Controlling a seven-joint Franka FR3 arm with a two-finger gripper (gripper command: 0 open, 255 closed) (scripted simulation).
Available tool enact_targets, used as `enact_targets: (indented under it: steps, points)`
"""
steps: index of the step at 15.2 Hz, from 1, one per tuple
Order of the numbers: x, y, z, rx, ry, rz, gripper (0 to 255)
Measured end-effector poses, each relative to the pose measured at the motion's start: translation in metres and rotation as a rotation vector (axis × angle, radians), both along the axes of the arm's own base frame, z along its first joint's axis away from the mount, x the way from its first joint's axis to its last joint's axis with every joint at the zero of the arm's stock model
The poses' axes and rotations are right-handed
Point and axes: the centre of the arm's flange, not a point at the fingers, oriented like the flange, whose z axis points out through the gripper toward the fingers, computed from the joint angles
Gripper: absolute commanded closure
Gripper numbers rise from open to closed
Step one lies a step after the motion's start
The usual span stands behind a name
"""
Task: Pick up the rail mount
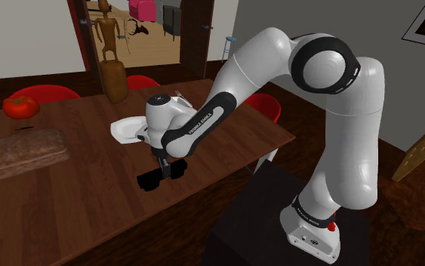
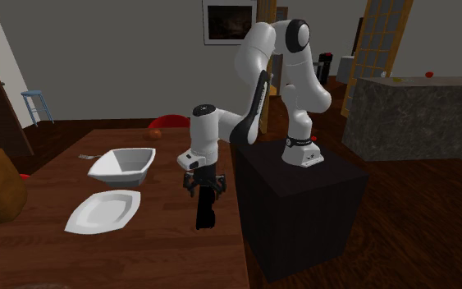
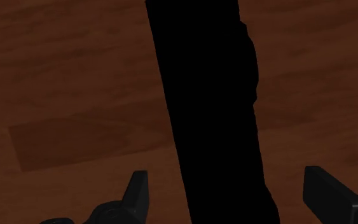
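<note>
Nearest us: the jaws, black, standing wide apart and holding nothing. Between them, touching neither, we list the rail mount (image 3: 209, 114), a long black bar lying flat on the brown wooden worktop (image 3: 75, 83), close to the edge beside the black stand (image 2: 303, 205). The white arm (image 2: 253, 49) bends down over it. Also on the worktop we count a white bowl (image 2: 124, 164) and a white plate (image 2: 104, 210) just beside each other; well apart from them, a red tomato (image 1: 20, 106) and a brown bread loaf (image 1: 18, 153).
</note>
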Motion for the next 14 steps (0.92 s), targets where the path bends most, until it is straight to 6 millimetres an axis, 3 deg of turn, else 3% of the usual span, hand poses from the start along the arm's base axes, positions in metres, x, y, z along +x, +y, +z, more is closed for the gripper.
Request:
enact_targets:
  steps: [4,5,14]
  points:
    - [-0.001,0.001,-0.021,0.000,0.000,0.002,0]
    - [-0.001,0.001,-0.023,0.000,0.000,0.002,255]
    - [0.000,0.001,-0.024,0.000,-0.002,0.003,255]
